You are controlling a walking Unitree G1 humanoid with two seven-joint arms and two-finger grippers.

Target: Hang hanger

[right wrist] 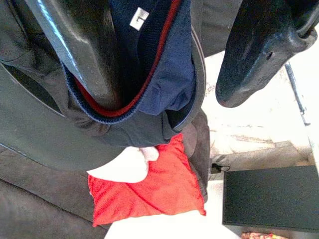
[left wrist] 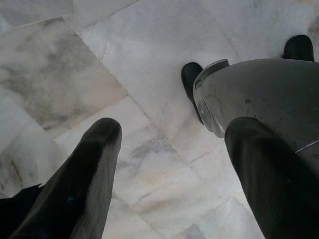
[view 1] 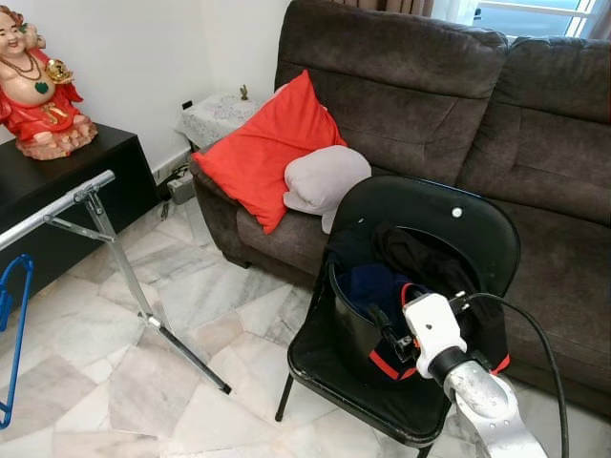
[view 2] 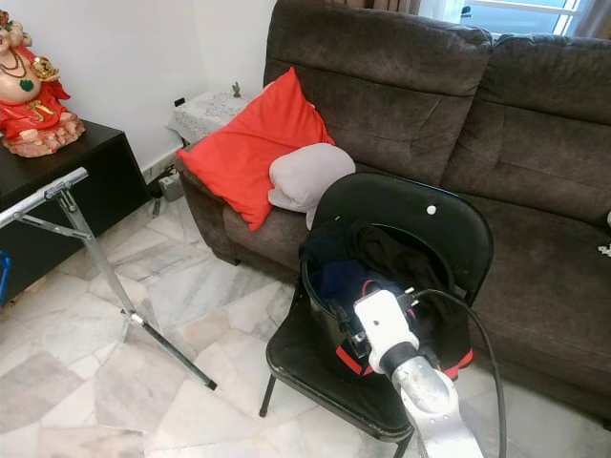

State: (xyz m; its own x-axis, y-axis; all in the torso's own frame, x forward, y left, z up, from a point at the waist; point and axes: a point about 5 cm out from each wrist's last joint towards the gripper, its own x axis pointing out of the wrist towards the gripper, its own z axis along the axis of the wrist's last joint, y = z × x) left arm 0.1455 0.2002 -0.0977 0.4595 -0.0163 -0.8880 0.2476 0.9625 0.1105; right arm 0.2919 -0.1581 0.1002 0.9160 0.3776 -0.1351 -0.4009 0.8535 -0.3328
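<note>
A blue hanger (view 1: 21, 324) shows at the far left edge, below the silver rail (view 1: 57, 205) of a metal rack; its left side is cut off by the frame. My right gripper (view 1: 387, 329) is open at a dark basket (view 1: 348, 324) on a black chair (view 1: 420, 205). In the right wrist view one finger (right wrist: 84, 50) lies inside against a navy garment with red trim (right wrist: 159, 64), the other finger (right wrist: 254, 55) outside the basket rim. My left gripper (left wrist: 174, 129) hangs open over the marble floor, holding nothing.
The rack's leg (view 1: 124, 277) slants across the marble floor left of the chair. A brown sofa (view 1: 410, 86) with a red cushion (view 1: 263, 148) and a grey one (view 1: 325, 176) stands behind. A black cabinet (view 1: 57, 181) carries a red figurine (view 1: 33, 81).
</note>
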